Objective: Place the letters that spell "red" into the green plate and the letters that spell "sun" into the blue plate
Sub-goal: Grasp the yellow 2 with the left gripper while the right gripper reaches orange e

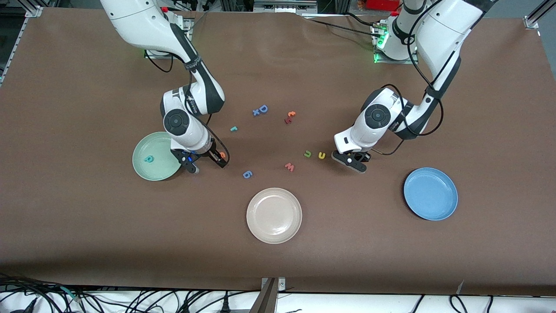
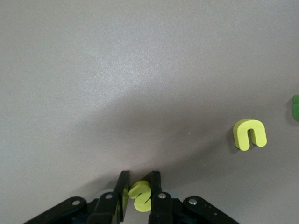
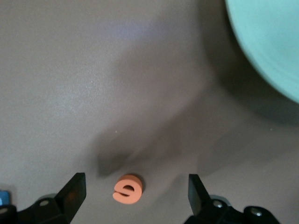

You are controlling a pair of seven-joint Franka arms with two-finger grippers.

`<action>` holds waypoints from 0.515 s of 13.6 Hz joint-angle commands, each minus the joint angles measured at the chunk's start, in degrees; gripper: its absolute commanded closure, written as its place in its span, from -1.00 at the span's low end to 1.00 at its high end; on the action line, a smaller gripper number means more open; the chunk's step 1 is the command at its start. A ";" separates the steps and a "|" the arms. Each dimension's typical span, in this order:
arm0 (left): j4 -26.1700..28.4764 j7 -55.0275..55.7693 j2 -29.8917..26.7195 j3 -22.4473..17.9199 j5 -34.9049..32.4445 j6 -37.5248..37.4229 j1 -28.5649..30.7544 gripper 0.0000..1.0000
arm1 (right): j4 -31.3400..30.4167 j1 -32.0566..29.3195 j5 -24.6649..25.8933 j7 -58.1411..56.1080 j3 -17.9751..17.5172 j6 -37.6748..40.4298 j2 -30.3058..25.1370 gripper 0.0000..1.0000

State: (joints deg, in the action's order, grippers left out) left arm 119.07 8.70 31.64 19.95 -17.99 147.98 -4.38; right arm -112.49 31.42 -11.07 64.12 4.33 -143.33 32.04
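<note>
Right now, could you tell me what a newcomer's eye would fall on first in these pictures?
Probably the two white arms bent low over scattered foam letters. The left claw is shut on the yellow s, beside the yellow arch letter, while the right claw stands open around the orange e next to the green plate, which already holds the teal r. The blue plate lies toward the left arm's end.

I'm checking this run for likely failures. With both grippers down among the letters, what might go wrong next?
The left gripper is shut on the yellow s only at its fingertips; the foam may slip on the way to the blue plate. The right gripper is open around the orange e, which sits nearer one finger, so closing may push it aside. The green plate lies close beside that gripper.
</note>
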 commanded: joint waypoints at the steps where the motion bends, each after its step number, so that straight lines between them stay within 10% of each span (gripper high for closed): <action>1: 0.64 0.79 0.18 0.35 -1.08 -0.68 0.52 1.00 | -0.36 1.79 -0.62 3.54 0.06 -3.87 1.44 -0.92; 7: -4.01 -0.60 -2.02 0.87 1.28 -10.67 1.48 1.00 | -0.62 2.15 -0.62 3.73 0.06 -3.98 1.80 -0.32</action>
State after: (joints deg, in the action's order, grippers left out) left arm 117.37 8.76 31.10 20.05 -17.91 142.44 -3.67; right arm -112.49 33.29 -11.07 67.51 4.27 -146.42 33.71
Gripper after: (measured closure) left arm 0.771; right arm 0.282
